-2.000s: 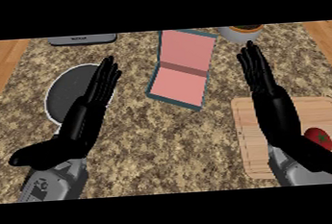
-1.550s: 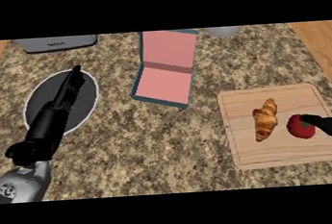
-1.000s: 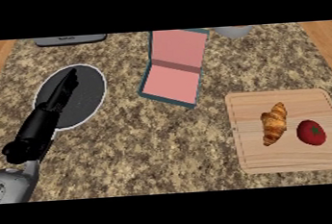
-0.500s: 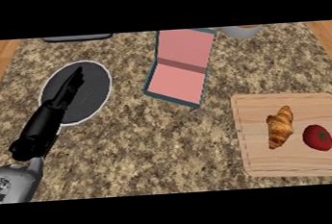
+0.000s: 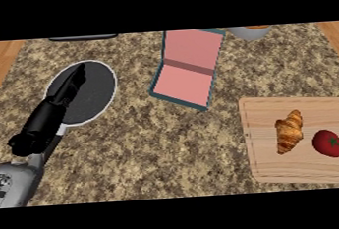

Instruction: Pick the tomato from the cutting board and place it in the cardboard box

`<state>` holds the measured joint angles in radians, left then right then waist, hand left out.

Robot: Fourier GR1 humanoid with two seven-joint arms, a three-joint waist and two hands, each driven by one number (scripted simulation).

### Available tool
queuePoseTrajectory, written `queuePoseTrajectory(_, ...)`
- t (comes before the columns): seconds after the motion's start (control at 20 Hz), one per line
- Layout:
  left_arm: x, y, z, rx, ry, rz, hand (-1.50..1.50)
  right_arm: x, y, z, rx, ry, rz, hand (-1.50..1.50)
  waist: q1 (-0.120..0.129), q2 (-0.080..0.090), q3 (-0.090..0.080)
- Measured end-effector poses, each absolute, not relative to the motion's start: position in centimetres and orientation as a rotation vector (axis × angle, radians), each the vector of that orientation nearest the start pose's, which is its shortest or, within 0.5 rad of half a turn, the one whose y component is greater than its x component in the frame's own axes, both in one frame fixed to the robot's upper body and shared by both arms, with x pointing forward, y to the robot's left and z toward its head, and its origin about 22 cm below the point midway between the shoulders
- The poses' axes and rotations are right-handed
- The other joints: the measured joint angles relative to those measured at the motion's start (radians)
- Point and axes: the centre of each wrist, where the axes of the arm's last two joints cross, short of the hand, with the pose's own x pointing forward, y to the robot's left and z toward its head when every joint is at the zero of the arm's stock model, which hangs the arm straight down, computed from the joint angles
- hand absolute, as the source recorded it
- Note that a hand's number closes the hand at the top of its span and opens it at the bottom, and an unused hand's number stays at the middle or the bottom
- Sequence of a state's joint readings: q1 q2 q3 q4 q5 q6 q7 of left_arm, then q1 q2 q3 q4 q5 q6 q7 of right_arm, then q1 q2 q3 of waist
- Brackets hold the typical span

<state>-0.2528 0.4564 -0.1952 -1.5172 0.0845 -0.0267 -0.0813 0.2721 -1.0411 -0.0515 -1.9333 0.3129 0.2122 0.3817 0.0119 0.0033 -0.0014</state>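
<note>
Tomato [image 5: 328,143]: lower right, on the cutting board [image 5: 266,164], untouched beside a croissant [image 5: 289,131].
Box [image 5: 189,68]: upper centre, open, ready to receive.
Left hand [image 5: 61,97]: fingers straight, resting, holding nothing.
Right hand: out of sight.

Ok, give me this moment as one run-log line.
tomato: on cutting board, beside croissant | cardboard box: open | left hand: open over pan | right hand: not visible

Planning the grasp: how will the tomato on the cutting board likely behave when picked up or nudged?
The tomato looks round and glossy, so it would probably roll if nudged and might slip under fingers. It lies on the flat cutting board near the right edge, so a push could send it off. The croissant beside it leaves little room.
</note>
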Motion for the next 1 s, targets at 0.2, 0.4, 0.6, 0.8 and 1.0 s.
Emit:
queuePoseTrajectory(0.2,29.4,26.8,7.1,0.089,-1.752,-0.532,0.00,20.0,-35.4,15.0,-0.958,-0.877,1.074,-1.50,-0.002,-0.001,0.001)
queuePoseTrajectory(0.4,29.6,26.5,6.7,0.095,-1.754,-0.526,0.00,20.8,-34.3,14.6,-0.935,-0.836,1.070,-1.50,-0.007,-0.002,0.001)
queuePoseTrajectory(0.6,29.2,26.6,6.6,0.097,-1.753,-0.527,0.00,21.4,-33.5,13.0,-0.961,-0.793,1.072,-1.50,-0.009,-0.003,0.001)
queuePoseTrajectory(0.8,28.9,27.5,6.6,0.096,-1.747,-0.530,0.00,21.9,-33.2,11.4,-1.000,-0.770,1.067,-1.50,-0.010,-0.003,0.001)
queuePoseTrajectory(1.0,29.5,27.5,6.7,0.097,-1.746,-0.527,0.00,22.4,-33.3,10.6,-1.012,-0.756,1.075,-1.50,-0.013,-0.003,0.002)
